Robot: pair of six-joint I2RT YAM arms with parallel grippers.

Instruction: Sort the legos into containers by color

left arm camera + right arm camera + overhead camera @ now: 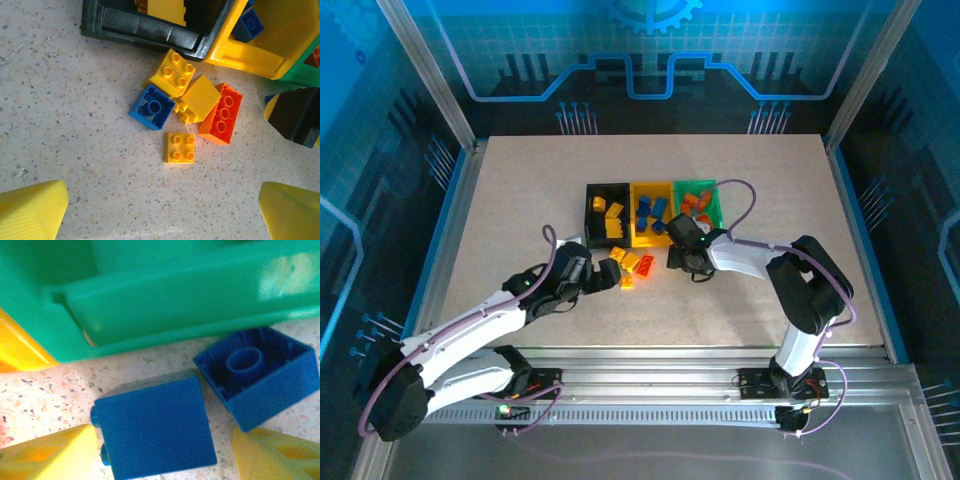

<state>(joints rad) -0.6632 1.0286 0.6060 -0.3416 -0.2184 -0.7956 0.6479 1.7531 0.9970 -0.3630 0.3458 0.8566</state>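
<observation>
A small heap of loose legos (pixel 630 266) lies on the table (pixel 520 200) just in front of the row of bins, below the seam between the black bin (pixel 592 212) and the yellow bin (pixel 669 186). The left wrist view shows five pieces in it. A yellow brick (pixel 174 74) sits studs up, close against the black bin's near corner. A blue brick (pixel 152 106) lies hollow side up beside it. A second yellow brick (pixel 199 98) is tipped on its side in the middle. An orange brick (pixel 221 113) lies hollow side up on the side toward the green bin (pixel 719 205). A flat yellow square (pixel 179 148) is the piece farthest from the bins.

Two more blue pieces lie just in front of the green bin's near wall (pixel 175 305). One is a smooth-faced blue brick (pixel 155 432). The other is an overturned blue brick (pixel 260 375) with its hollow showing.

Inside the bins, the black one holds yellow bricks (pixel 611 215), the yellow one holds blue bricks (pixel 650 210) and the green one holds orange bricks (pixel 696 203).

The right gripper (pixel 163 436) is down at the table in front of the yellow and green bins. Its fingers (pixel 50 452) stand on either side of the smooth-faced blue brick. One finger is at the brick's edge and the other has a strip of table showing before it, so the jaws are partly apart and not clamped.

The left gripper (pixel 163 200) hangs over the heap on the side away from the bins. Its yellow fingers (pixel 32 210) are spread wide, with bare table between them.
</observation>
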